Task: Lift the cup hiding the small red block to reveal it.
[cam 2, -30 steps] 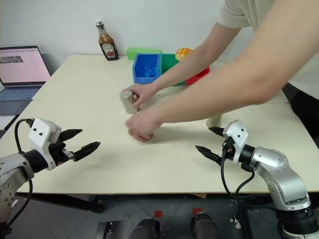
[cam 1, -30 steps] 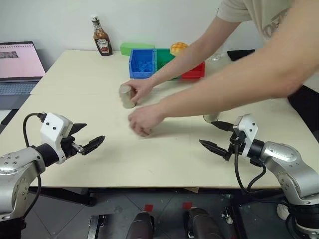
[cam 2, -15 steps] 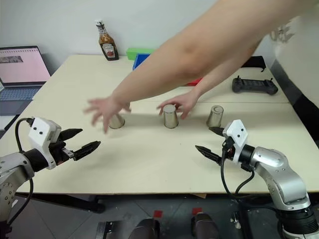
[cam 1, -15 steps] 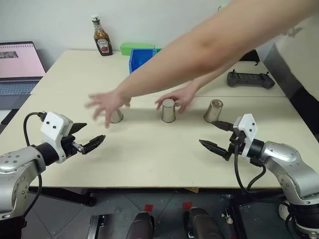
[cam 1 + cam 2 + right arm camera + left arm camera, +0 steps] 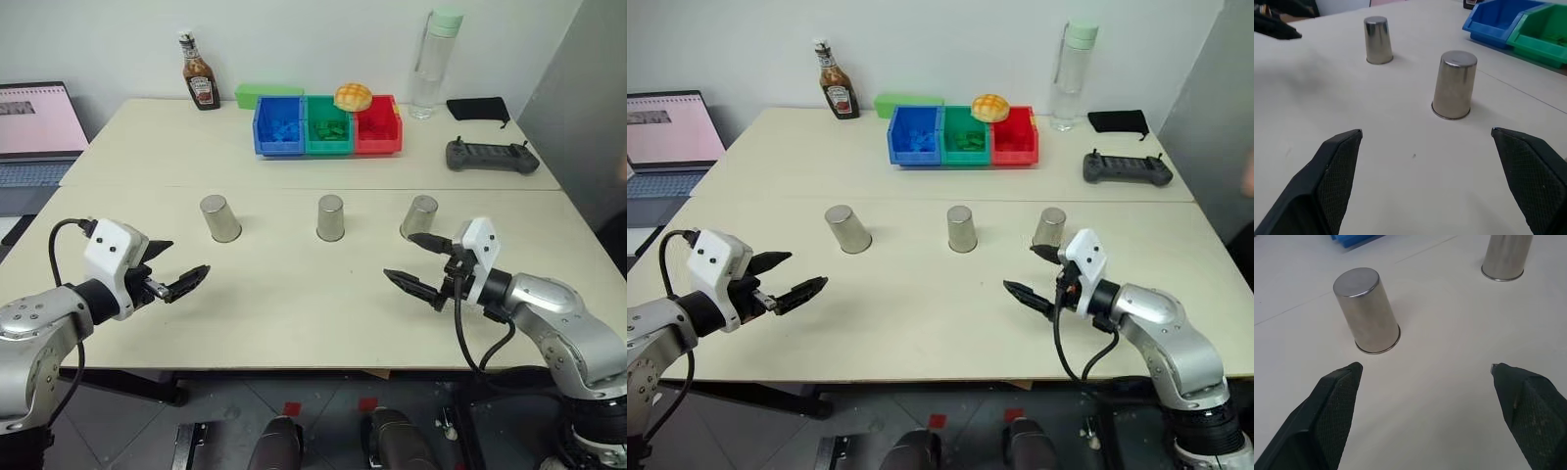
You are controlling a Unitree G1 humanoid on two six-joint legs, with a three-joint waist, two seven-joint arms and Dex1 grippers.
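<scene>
While three alike steel cups stand upside down in a row across the near half of the table (image 5: 294, 323), none can be told as the one covering the small red block, which is hidden from sight. Left cup (image 5: 219, 217) sits nearest the left gripper (image 5: 168, 266), the middle cup (image 5: 330, 217) stands about centred, and the right cup (image 5: 420, 216) stands just beyond the right gripper (image 5: 419, 262). All three are upright on their rims, well apart from one another, and neither gripper touches any of them. Both grippers hover above the tabletop near its front edge with their black fingers spread wide and nothing between them; the left wrist view looks past its fingers at the left cup close ahead with the middle cup farther off, and the right wrist view looks at the middle cup with the left cup beyond it. Farther back, past a seam in the table, a blue bin (image 5: 279, 125), a green bin (image 5: 329, 125) and a red bin (image 5: 377, 125) stand side by side, with a yellow bun-like thing (image 5: 353, 96) resting on top at the back. Behind them lies a flat green box (image 5: 257, 93), with a sauce bottle (image 5: 199, 71) to its left and a clear water bottle (image 5: 432, 61) to the right. A black pouch (image 5: 477, 108) and a black controller (image 5: 492, 156) lie toward the right, and an open laptop (image 5: 34, 127) sits off the left side.
</scene>
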